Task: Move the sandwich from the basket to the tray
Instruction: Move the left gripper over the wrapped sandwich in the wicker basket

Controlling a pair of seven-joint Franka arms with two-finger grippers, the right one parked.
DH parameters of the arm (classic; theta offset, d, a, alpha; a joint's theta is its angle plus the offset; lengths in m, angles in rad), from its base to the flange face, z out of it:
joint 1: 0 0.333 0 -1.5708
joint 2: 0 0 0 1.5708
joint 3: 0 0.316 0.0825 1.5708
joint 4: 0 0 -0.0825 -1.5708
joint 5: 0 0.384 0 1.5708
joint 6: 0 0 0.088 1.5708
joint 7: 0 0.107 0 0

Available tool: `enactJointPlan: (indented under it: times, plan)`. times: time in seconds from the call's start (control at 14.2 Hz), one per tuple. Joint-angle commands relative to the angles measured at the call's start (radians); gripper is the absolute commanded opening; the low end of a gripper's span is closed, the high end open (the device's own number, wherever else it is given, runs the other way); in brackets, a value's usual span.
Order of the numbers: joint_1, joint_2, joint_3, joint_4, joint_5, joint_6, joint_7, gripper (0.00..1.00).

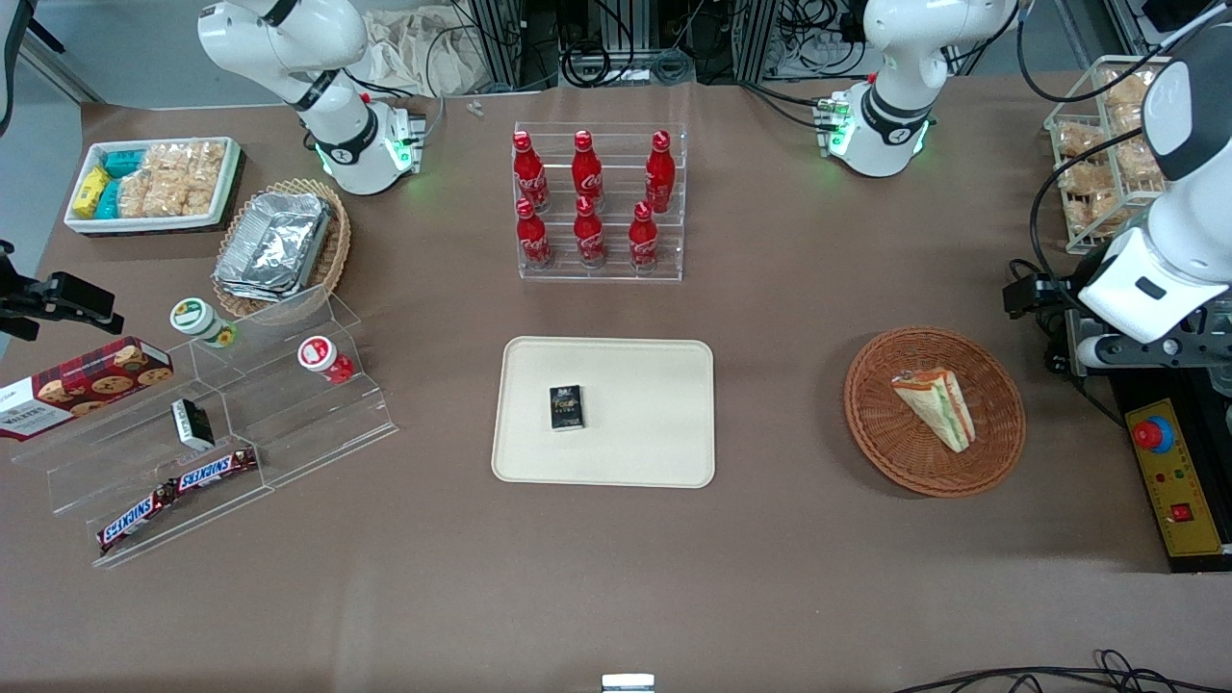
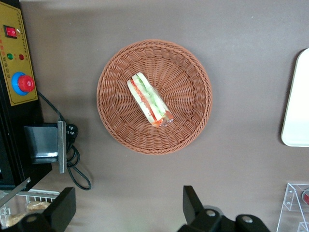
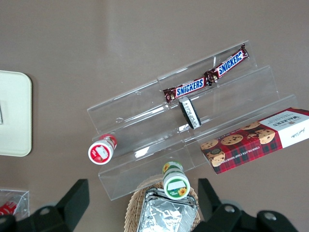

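bare brown table [image 1: 780, 404] lies open between the round reddish-brown woven wicker basket [image 1: 991, 452] and the flat cream-beige rectangular plastic tray [image 1: 664, 452], where a small black box [image 1: 567, 407] takes one spot. the end effector [image 2: 128, 212] hovers above the basket, fingers spread, nothing between.

The sandwich [image 1: 936, 407], a pale wedge showing orange and green layers, is lying on its side inside the round reddish-brown wicker basket [image 1: 890, 438]. The cream rectangular tray [image 1: 654, 423] is sitting flat beside the basket, toward the parked arm's end, with the open-fingered pincer [image 2: 128, 212] hovering above the basket.
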Motion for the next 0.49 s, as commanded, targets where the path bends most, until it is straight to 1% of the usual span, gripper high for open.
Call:
enactJointPlan:
  times: [0.0,0.21,0.28,0.35,0.42]
  plan:
    - [0.009,0.030,-0.007,0.028,-0.008,-0.029,0.010,0.99]
    - [0.009,0.076,-0.004,0.020,0.007,-0.011,-0.010,0.99]
    - [0.026,0.071,0.002,-0.028,-0.010,0.029,-0.028,0.99]
    - [0.050,0.044,0.002,-0.133,-0.013,0.145,-0.040,1.00]
    - [0.066,0.010,0.004,-0.271,-0.022,0.310,-0.054,1.00]
